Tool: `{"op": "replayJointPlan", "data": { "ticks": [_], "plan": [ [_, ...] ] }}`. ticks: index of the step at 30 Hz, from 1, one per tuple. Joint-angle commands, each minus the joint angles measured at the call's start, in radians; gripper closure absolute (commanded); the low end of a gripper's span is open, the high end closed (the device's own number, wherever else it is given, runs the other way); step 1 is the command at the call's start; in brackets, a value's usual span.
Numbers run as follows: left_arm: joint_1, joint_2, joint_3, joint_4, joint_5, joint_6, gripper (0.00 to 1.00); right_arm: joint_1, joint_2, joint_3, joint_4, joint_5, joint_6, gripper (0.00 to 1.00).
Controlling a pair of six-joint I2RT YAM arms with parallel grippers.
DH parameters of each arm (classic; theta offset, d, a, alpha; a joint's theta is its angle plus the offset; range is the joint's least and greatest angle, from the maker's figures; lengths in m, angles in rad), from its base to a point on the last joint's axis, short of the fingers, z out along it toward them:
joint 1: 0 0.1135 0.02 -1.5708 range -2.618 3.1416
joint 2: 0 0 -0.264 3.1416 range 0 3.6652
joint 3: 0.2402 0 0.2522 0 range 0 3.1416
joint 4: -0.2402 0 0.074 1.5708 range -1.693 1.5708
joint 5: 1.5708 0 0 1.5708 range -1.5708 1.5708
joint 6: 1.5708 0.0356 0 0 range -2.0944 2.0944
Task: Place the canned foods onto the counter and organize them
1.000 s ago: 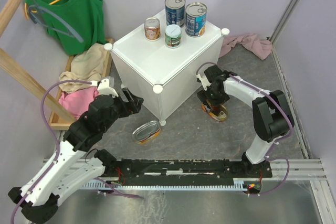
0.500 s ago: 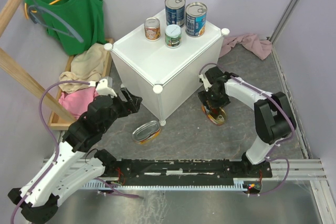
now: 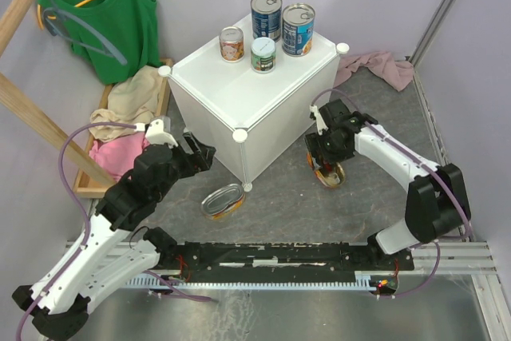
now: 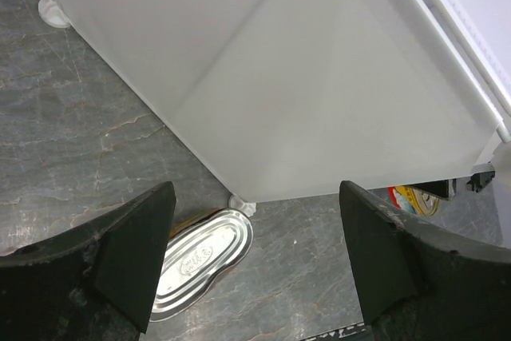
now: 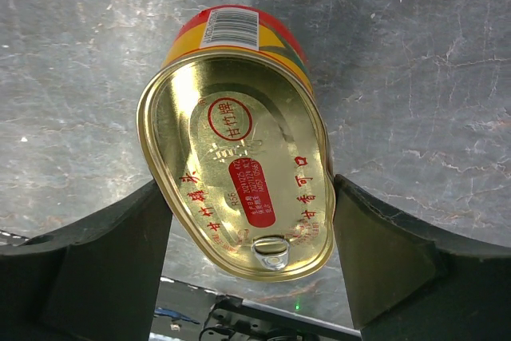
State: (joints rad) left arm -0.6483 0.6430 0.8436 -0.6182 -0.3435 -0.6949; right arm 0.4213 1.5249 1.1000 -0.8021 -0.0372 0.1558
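Observation:
The white cube counter (image 3: 263, 97) holds two tall blue cans (image 3: 266, 15) (image 3: 297, 29), a small orange-red can (image 3: 231, 44) and a small green-white can (image 3: 263, 54) at its far corner. My right gripper (image 3: 326, 167) is shut on a red-yellow oval tin (image 5: 239, 157), gold lid facing the camera, just right of the counter and low over the floor. A second oval tin (image 3: 222, 201) lies on the floor by the counter's front corner foot; it also shows in the left wrist view (image 4: 204, 257). My left gripper (image 4: 255, 261) is open and empty, up and left of that tin.
A wooden clothes rack (image 3: 24, 109) with a green top (image 3: 104, 13) stands at the left, with a pile of clothes (image 3: 132, 105) in a wooden tray. A pink cloth (image 3: 379, 65) lies behind the counter at the right. The arms' base rail (image 3: 279, 255) runs along the near edge.
My right arm has swung its elbow out to the right while the gripper stays on the oval tin beside the counter. The left arm has not moved.

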Motion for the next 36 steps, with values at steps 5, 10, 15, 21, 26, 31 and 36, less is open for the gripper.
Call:
{"op": "replayJointPlan", "data": {
  "ticks": [5,10,15,21,26,31,36],
  "plan": [
    [-0.004,0.008,0.05,0.049,-0.039,0.006,0.1,0.029,-0.188,0.04,-0.033,0.006,0.059,0.89],
    [-0.004,0.0,0.041,0.05,-0.046,0.003,0.1,0.068,-0.265,0.079,-0.077,0.036,0.076,0.9],
    [-0.004,-0.002,0.038,0.05,-0.051,0.003,0.1,0.133,-0.319,0.161,-0.116,0.06,0.098,0.9],
    [-0.004,-0.004,0.034,0.05,-0.058,0.003,0.1,0.24,-0.32,0.318,-0.176,0.126,0.116,0.9],
    [-0.004,-0.005,0.037,0.049,-0.057,0.003,0.1,0.301,-0.308,0.446,-0.21,0.139,0.127,0.9],
    [-0.004,-0.006,0.034,0.051,-0.055,-0.003,0.1,0.383,-0.263,0.592,-0.255,0.181,0.124,0.9],
    [-0.004,-0.007,0.029,0.057,-0.054,-0.005,0.1,0.43,-0.186,0.731,-0.275,0.197,0.106,0.9]
  ]
}}
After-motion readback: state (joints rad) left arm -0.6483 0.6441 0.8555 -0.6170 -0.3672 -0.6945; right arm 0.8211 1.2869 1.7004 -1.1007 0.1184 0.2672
